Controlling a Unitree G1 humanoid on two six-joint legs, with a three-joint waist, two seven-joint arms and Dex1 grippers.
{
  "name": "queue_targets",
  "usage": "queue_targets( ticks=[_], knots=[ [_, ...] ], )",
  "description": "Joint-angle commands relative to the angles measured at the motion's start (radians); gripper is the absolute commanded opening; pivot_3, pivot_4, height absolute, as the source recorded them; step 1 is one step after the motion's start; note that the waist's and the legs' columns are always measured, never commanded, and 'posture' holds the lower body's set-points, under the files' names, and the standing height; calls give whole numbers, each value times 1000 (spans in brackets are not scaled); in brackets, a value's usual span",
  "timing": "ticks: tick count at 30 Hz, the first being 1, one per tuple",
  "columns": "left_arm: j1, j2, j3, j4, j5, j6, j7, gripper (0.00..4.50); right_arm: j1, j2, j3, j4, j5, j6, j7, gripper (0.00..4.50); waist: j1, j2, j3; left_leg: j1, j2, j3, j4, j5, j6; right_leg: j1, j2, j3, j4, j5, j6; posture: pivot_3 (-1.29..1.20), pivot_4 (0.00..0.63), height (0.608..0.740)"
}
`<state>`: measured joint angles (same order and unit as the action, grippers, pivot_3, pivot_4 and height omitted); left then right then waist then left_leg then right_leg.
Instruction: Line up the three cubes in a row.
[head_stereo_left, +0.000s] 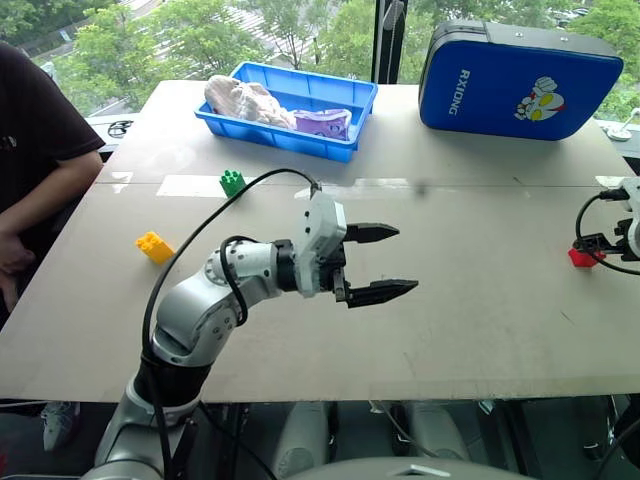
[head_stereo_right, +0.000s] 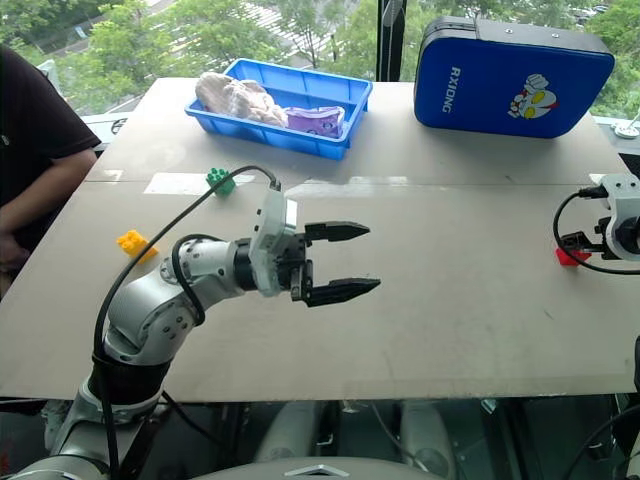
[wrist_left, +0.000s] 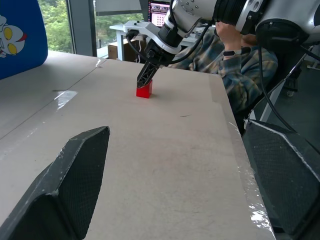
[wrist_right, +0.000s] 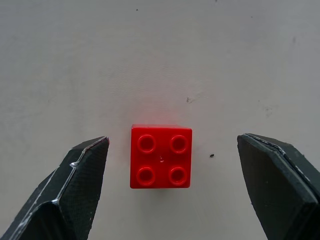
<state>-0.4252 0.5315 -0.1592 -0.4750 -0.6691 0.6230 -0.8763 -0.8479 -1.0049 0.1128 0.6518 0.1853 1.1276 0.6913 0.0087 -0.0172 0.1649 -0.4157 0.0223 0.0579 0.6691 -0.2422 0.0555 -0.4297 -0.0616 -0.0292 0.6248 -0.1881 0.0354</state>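
Right gripper (wrist_right: 170, 185) is hanging over the red cube (wrist_right: 161, 156) at the table's (head_stereo_left: 450, 330) far right edge, jaws spread wide, cube sitting centred between the fingers, nothing gripped yet. Left gripper (head_stereo_left: 372, 262) is hovering mid-table, pointing sideways toward the right, jaws also wide open and empty.

Green cube (head_stereo_left: 232, 182) is sitting up-table on the left; yellow cube (head_stereo_left: 154, 246) is lying nearer the left edge, close to a seated person's arm (head_stereo_left: 40, 195). All three well apart, so no row yet.

Risks as judged from here:
- Red cube is sitting near the table's edge; a skewed close is likely nudging it off.
- Fingers are looking square to the cube faces; it may still be twisting on closure.
- The left arm's cable (head_stereo_left: 190, 250) is looping near the green cube and could be dragging it.
- The person is sitting close to the yellow cube, which a left reach may be crowding.
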Motion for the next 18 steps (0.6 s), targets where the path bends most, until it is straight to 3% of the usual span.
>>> queue_targets(
  ticks=[1,16,18],
  knots=[
    [4,4,11,-26,3,-20,-11,4433,-29,-2,8,9,-27,-24,36,4263,0,0,0,0,0,0,0,0,0,0,0,0,0,0,0,0,150,740],
    [27,18,23,-48,-3,-13,-10,4433,-22,31,-4,61,-87,-56,62,4263,2,0,0,0,0,0,0,0,0,0,0,0,0,0,0,0,150,740],
    [31,22,28,-52,-6,-11,-12,4469,-19,37,-5,65,-92,-59,62,3495,1,0,0,0,0,0,0,0,0,0,0,0,0,0,0,0,150,740]
  ],
)
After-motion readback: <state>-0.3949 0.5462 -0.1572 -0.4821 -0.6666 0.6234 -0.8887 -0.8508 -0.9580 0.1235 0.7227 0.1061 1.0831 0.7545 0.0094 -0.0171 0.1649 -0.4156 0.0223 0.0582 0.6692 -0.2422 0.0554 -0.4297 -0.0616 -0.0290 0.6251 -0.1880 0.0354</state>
